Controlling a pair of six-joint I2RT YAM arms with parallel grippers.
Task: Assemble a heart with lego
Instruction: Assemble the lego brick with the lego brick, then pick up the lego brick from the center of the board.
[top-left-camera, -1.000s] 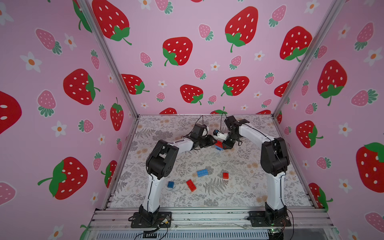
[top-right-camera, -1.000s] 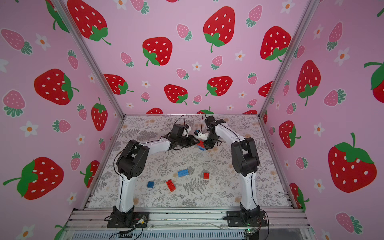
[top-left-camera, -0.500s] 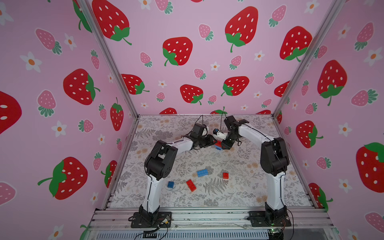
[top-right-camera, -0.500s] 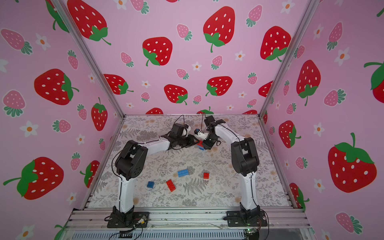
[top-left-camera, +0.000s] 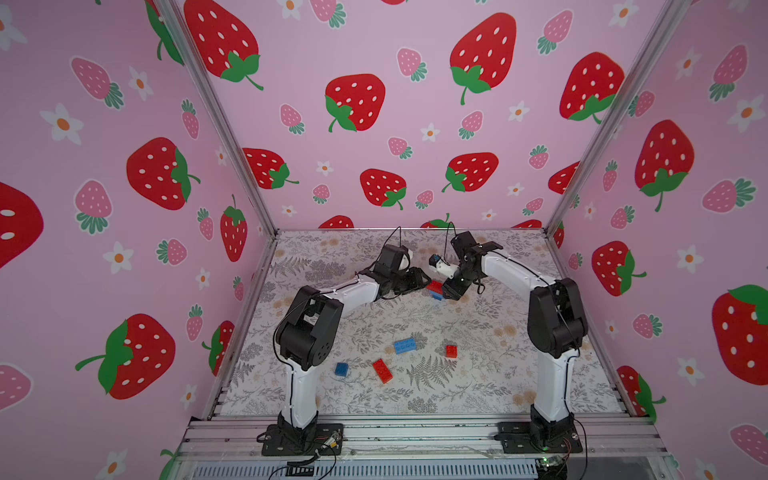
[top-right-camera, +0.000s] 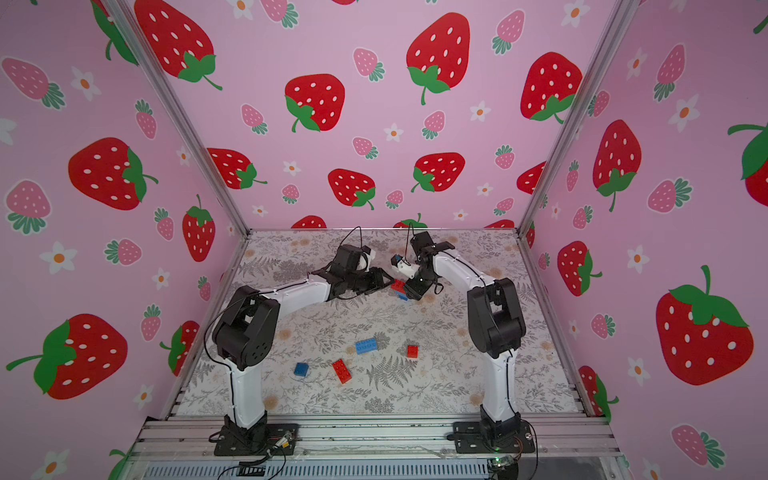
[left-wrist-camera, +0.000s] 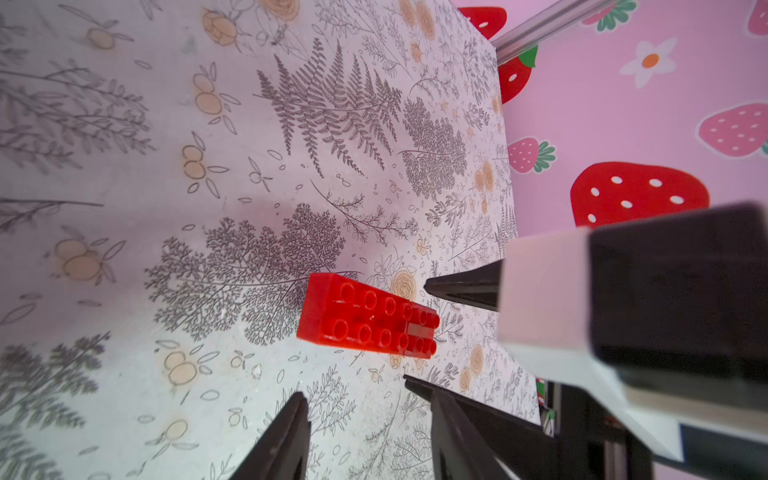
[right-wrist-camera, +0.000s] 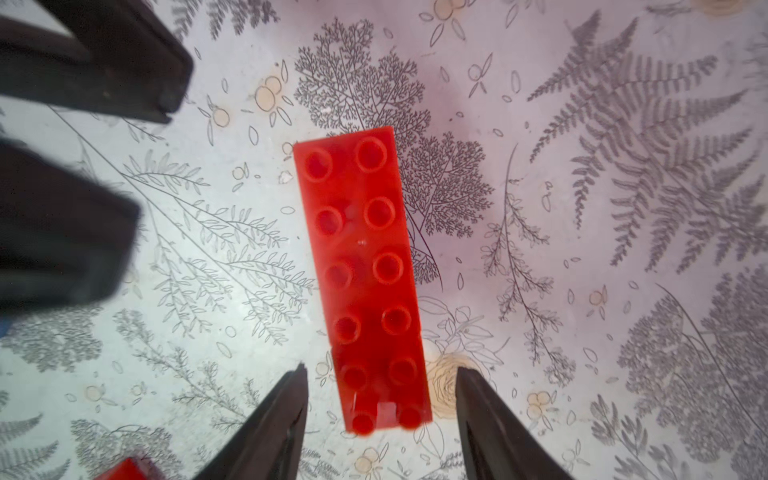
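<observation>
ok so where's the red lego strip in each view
top view: red lego strip just below and right of centre
top view: the strip just below centre
left wrist: strip near centre, slightly low
right wrist: strip centre, running up-down
landmark: pale rose print at the strip's end in both wrist views; too small in top views

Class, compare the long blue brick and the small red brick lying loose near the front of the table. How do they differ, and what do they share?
Colour: the long blue brick is blue, the small red brick red.
Shape: the blue brick is an elongated rectangle, the red brick short and nearly square.
Both lie studs up on the table, loose and apart.
</observation>
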